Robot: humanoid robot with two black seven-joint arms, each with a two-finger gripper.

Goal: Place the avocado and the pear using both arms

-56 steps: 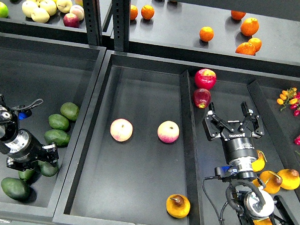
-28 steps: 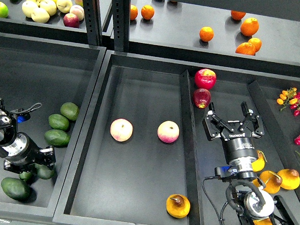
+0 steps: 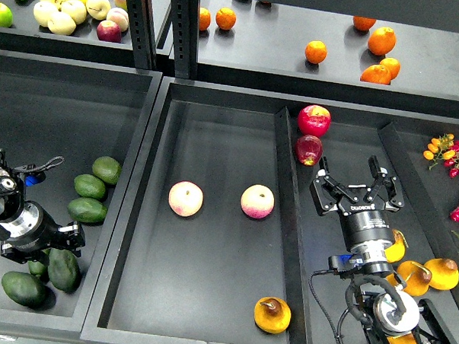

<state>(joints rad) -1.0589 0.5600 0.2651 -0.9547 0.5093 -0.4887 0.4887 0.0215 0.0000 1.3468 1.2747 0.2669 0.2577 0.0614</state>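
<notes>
Beside the olive avocados (image 3: pixel 88 198), my left gripper (image 3: pixel 65 245) has released the dark avocado (image 3: pixel 63 269), while my right gripper (image 3: pixel 357 185), fingers apart, must seek the pear (image 3: pixel 272 314).

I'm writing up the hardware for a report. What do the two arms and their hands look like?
Both arms are black with silver metal wrist rings. The right hand is a black two-finger unit with small white lettering on its body, a blue part below the wrist, and a black cable looping beside the arm. The left hand is also black, with a thin black cable and a blue spot near the wrist; its fingers are hard to make out.
</notes>
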